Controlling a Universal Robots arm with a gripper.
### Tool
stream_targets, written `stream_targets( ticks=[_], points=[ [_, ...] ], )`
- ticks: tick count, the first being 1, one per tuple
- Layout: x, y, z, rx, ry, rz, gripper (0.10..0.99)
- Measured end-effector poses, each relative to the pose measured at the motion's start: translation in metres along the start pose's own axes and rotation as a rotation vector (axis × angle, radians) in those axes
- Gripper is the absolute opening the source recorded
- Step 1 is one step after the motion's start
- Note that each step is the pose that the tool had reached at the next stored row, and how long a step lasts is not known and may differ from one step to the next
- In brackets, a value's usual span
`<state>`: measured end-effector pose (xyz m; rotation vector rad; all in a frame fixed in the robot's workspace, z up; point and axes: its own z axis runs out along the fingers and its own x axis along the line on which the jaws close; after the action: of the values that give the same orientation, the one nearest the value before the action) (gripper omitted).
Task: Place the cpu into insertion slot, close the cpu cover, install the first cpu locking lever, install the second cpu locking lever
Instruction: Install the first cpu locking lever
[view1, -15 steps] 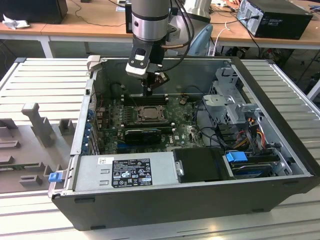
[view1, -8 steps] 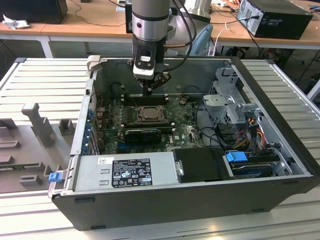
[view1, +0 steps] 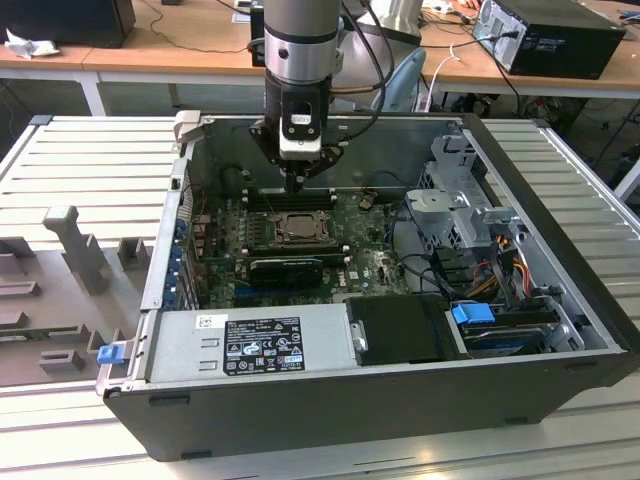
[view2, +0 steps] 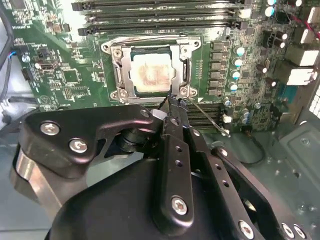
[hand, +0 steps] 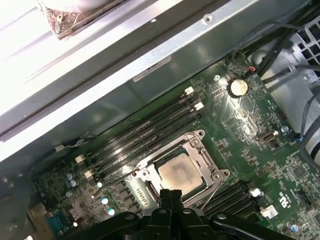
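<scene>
Since the cpu (view2: 151, 74) already lies flat in the insertion slot (view2: 176, 75) at the middle of the green motherboard (view2: 65, 75), with the cpu cover (view2: 118, 70) folded down around it, the first two steps look done. One thin locking lever (view2: 210, 118) juts loose from the socket corner, so latching appears unfinished; whether the other lever is latched I cannot tell. In the exterior view the end effector (view1: 293, 184) hangs just at twelve o'clock of the socket, fingers pressed together, gripping nothing visible.
</scene>
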<state>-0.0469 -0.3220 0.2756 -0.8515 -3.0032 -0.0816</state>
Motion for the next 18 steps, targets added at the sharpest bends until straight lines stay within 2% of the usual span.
stream_targets(
  ticks=[3,7,11,15,16,18],
  points=[
    [0.0,0.0,0.0005,-0.001,-0.002,-0.032,0.106],
    [0.0,-0.0001,0.001,0.001,0.0003,-0.111,0.106],
    [0.0004,-0.0003,0.0012,0.001,0.0004,-0.145,0.106],
    [0.0004,-0.0004,0.0017,0.003,0.0032,-0.22,0.106],
    [0.0004,-0.0004,0.0018,0.004,0.0044,-0.262,0.106],
    [0.0004,-0.0004,0.002,0.004,0.0051,-0.302,0.106]
  ],
)
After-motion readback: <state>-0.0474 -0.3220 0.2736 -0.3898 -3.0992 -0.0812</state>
